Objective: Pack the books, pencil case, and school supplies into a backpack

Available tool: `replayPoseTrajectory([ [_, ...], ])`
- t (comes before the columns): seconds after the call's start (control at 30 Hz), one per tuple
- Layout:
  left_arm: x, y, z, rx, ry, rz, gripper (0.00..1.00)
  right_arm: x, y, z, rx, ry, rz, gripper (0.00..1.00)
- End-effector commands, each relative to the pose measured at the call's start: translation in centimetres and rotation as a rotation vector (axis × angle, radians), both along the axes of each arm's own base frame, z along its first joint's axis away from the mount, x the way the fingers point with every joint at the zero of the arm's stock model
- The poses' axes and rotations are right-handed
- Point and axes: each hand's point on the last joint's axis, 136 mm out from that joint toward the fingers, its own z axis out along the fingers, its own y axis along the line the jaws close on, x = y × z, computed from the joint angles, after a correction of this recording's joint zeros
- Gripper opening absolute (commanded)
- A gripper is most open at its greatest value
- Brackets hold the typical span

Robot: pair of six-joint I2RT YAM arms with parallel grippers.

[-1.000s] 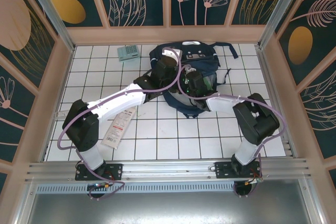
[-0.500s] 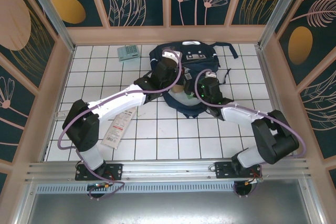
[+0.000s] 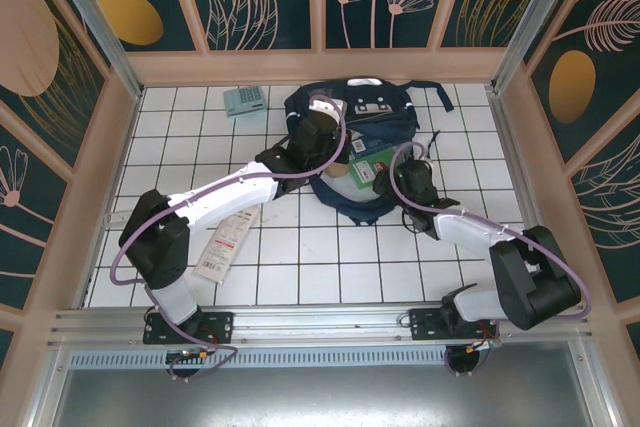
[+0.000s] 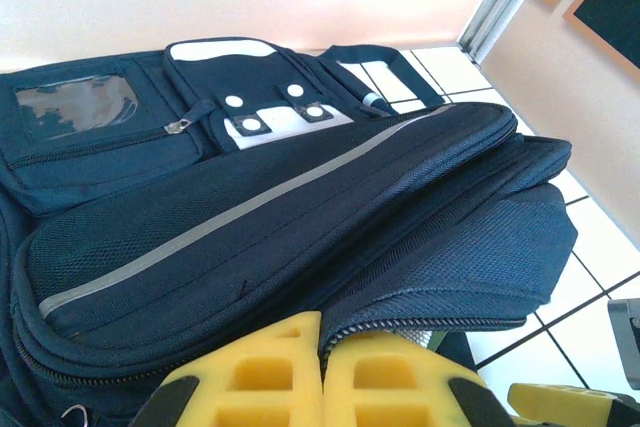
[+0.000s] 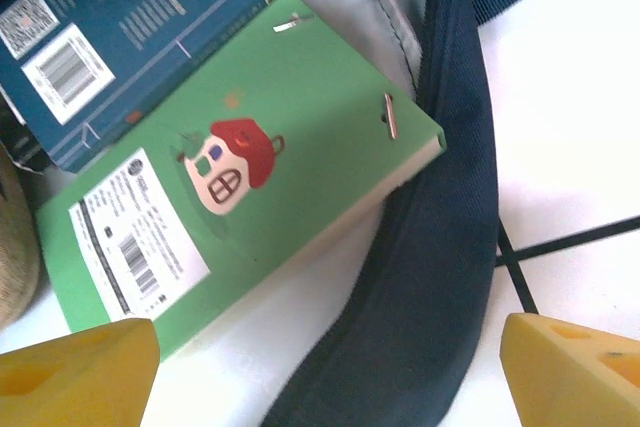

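A large navy backpack (image 3: 385,112) with pale reflective stripes is lying flat at the far middle of a white tiled table (image 3: 300,257), its main opening facing the two robot arms.

The left gripper (image 4: 320,379) is sitting at the far edge of that opening. Its yellow fingers are pressing tight together right where the zip line comes down to them. Whether any cloth is caught between them cannot be told. From the left wrist camera, the bag's front panel is rising away in padded layers, with a clear window pocket and white snap tabs near the top.

The right gripper (image 5: 320,387) is hovering over the mouth of the bag with its yellow fingers spread wide and nothing between them. Just beyond it a small green book (image 5: 240,177), printed with a red-roofed house and a barcode label, is lying flat beside the bag's dark zip rim. A blue book (image 5: 130,27) is touching its far long edge. A tan pencil case (image 5: 14,237) is peeking in at the left.

A pale teal calculator (image 3: 244,99) is resting near the far left corner, apart from the bag. A long white packet (image 3: 225,242) with red print is lying on the tiles by the left arm.
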Motion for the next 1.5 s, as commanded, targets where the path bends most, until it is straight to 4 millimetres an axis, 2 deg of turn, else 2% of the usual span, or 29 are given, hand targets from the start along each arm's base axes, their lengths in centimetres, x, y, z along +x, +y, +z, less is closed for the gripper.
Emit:
replayPoseTrajectory([
  [0.0,-0.1,-0.6,3.3,-0.095,-0.063,-0.005,0.00,-1.1,-0.1,-1.8,-0.022,0.069,0.022,0.86],
  [0.07,-0.1,-0.6,3.4,-0.098,-0.063,-0.008,0.00,-1.1,-0.2,-2.2,-0.035,0.089,0.019,0.80],
  [0.13,-0.1,-0.6,3.3,-0.097,-0.063,-0.008,0.00,-1.2,-0.5,-2.5,-0.053,0.105,0.009,0.67],
  [0.2,-0.2,-0.6,3.1,-0.097,-0.061,-0.011,0.00,-1.3,-0.9,-2.8,-0.072,0.114,0.000,0.64],
  [0.23,-0.2,-0.6,3.1,-0.098,-0.062,-0.010,0.00,-1.4,-1.1,-2.9,-0.082,0.120,-0.006,0.58],
  [0.27,-0.2,-0.6,3.0,-0.097,-0.061,-0.009,0.00,-1.5,-1.3,-2.9,-0.090,0.123,-0.012,0.49],
  [0.37,-0.2,-0.6,2.8,-0.097,-0.059,-0.010,0.00,-1.7,-1.9,-2.5,-0.107,0.123,-0.037,0.09],
  [0.4,-0.2,-0.5,2.8,-0.100,-0.060,-0.010,0.00,-1.8,-2.3,-2.2,-0.118,0.116,-0.057,0.00],
  [0.53,-0.3,-0.5,2.6,-0.103,-0.058,-0.009,0.00,-1.9,-3.5,0.5,-0.140,0.042,-0.112,0.00],
  [0.77,-0.2,-0.3,2.2,-0.128,-0.053,0.012,0.00,-1.8,-5.7,8.3,-0.174,-0.158,-0.228,0.00],
  [0.87,-0.2,-0.1,1.9,-0.127,-0.051,0.024,0.00,-2.2,-7.0,10.7,-0.167,-0.231,-0.293,0.00],
  [1.03,0.1,1.0,1.8,-0.121,-0.059,0.075,0.00,-3.4,-8.8,11.8,-0.135,-0.293,-0.392,0.00],
  [1.17,0.7,2.5,1.4,-0.112,-0.056,0.158,0.00,-4.1,-9.8,11.4,-0.106,-0.307,-0.443,0.00],
  [1.23,0.7,2.6,1.2,-0.122,-0.049,0.150,0.00,-4.1,-9.9,11.0,-0.101,-0.297,-0.437,0.01],
  [1.3,0.5,2.1,1.0,-0.128,-0.039,0.122,0.00,-3.5,-9.3,10.2,-0.103,-0.277,-0.379,0.30],
  [1.33,0.4,1.7,0.9,-0.136,-0.031,0.106,0.00,-3.3,-9.1,9.7,-0.099,-0.256,-0.362,0.40],
  [1.37,0.3,1.3,0.7,-0.145,-0.020,0.087,0.00,-3.1,-8.7,9.2,-0.098,-0.237,-0.345,0.48],
  [1.43,0.2,0.8,0.4,-0.158,-0.005,0.065,0.00,-2.6,-8.2,8.5,-0.100,-0.215,-0.305,0.51],
  [1.47,0.1,0.6,0.4,-0.163,0.000,0.059,0.00,-2.3,-8.0,8.3,-0.095,-0.208,-0.291,0.58],
])
